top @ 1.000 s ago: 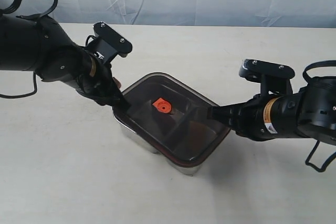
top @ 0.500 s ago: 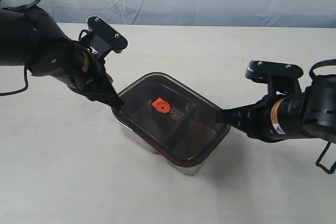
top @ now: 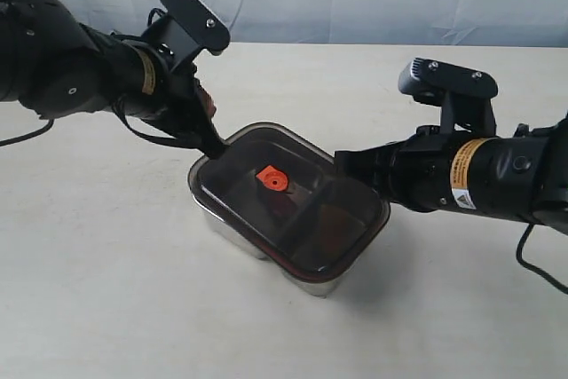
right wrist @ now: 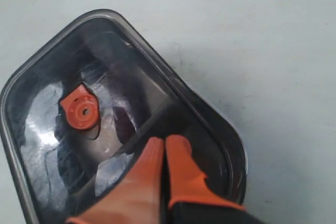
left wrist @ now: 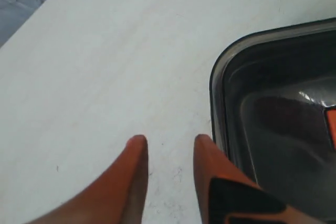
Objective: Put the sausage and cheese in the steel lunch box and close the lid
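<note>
Seeing lid on steel lunch box, we've got left end effector apart beside it, right end effector pinched together over it.

the steel lunch box stands near the middle of the table, set cornerwise to the exterior view, with the lid lying on top of it and the valve on the lid's left half. the left gripper hangs at the box's back-left corner, its fingertips over the table just beside the lid's rim. the right gripper reaches in from the right, its fingertips over the lid near its back-right edge.
</note>
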Robot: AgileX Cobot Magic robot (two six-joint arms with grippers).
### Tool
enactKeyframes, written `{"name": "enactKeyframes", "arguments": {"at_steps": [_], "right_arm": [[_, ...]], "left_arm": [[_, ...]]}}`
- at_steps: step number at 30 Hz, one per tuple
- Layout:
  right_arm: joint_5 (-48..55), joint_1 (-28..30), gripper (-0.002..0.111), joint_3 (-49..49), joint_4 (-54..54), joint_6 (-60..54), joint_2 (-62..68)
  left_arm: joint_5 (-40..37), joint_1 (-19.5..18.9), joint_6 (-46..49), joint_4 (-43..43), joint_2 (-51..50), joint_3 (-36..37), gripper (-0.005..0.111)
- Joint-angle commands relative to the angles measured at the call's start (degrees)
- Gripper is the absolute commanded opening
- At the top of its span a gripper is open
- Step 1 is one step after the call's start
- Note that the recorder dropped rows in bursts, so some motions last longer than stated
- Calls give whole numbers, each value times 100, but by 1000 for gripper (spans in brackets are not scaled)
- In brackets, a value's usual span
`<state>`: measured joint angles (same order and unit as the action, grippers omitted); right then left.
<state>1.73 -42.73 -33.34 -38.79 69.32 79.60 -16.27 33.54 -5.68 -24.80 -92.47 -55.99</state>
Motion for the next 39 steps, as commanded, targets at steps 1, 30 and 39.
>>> {"name": "enactKeyframes", "arguments": {"at_steps": [1,30,39], "right_arm": [[-294,-136,0,-35,-27,-59,33],[-173,-402,0,-471,-71,-48,480],[-131,-542,0,-471,-71,-48,351]], "left_arm": [[132,-45,88,-56,-329,-17,23],[-603,28,335,526,-767,-17,15],[-543,28,310,163,-231,-67,15]]}}
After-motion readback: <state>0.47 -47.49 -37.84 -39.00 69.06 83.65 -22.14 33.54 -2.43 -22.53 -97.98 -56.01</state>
